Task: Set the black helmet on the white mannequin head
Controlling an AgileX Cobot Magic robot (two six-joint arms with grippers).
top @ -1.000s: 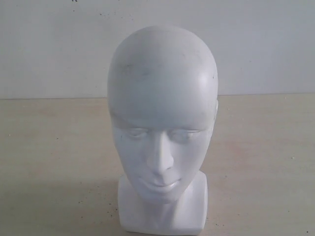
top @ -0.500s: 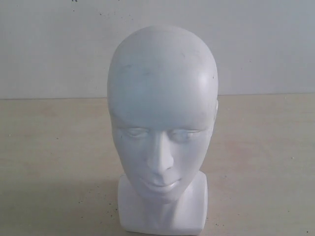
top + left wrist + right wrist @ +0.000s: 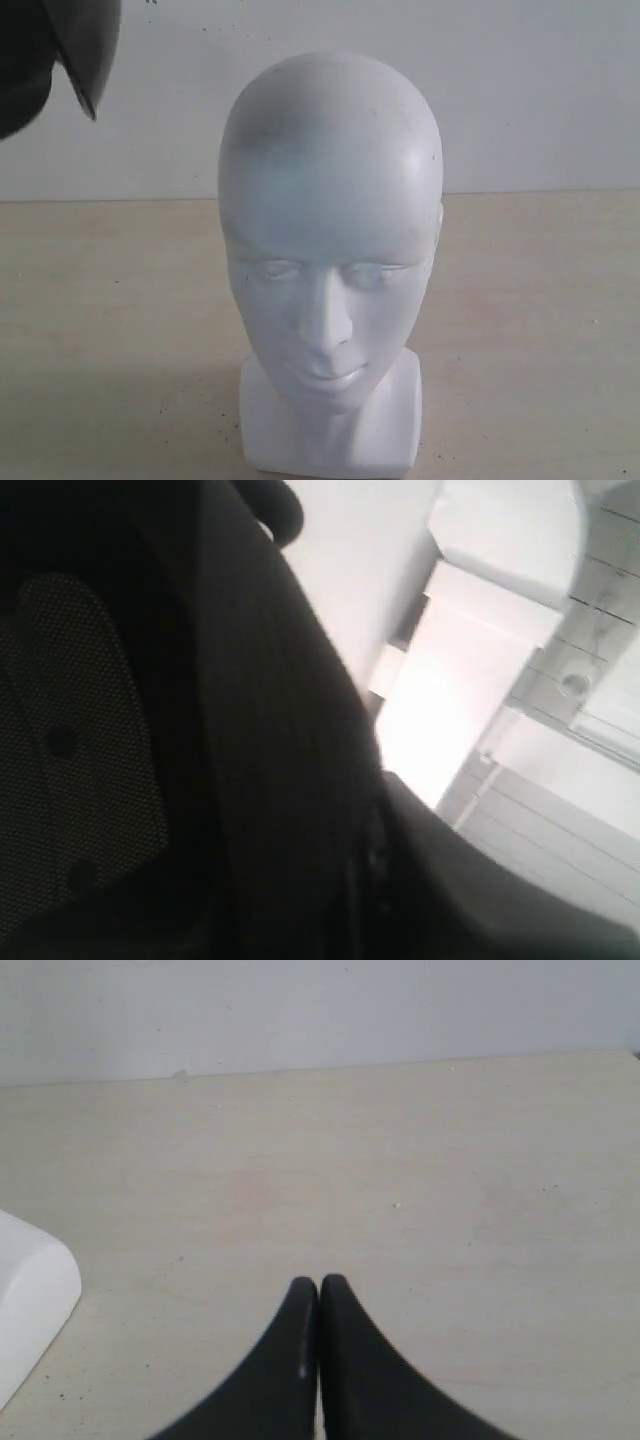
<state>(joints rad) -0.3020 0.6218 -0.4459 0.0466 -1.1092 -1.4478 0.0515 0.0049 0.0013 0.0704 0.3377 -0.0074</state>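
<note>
The white mannequin head (image 3: 330,200) stands upright on its square base (image 3: 330,432) at the middle of the table, face toward the exterior camera. Part of the black helmet (image 3: 35,55) hangs in the air at the upper left corner, left of and above the head and apart from it. Seen from the left wrist, the helmet (image 3: 250,780) fills most of the picture, with a mesh lining pad (image 3: 80,740). My left gripper's fingers are lost in that darkness. My right gripper (image 3: 319,1286) is shut and empty above the table, with a corner of the base (image 3: 30,1305) beside it.
A pale wooden tabletop (image 3: 110,300) runs back to a plain white wall (image 3: 540,90). Beyond the helmet, the left wrist view shows bright white panels and boxes (image 3: 470,680).
The black helmet has come into the exterior view at the upper left corner, where there was none before. The mannequin head has not moved.
</note>
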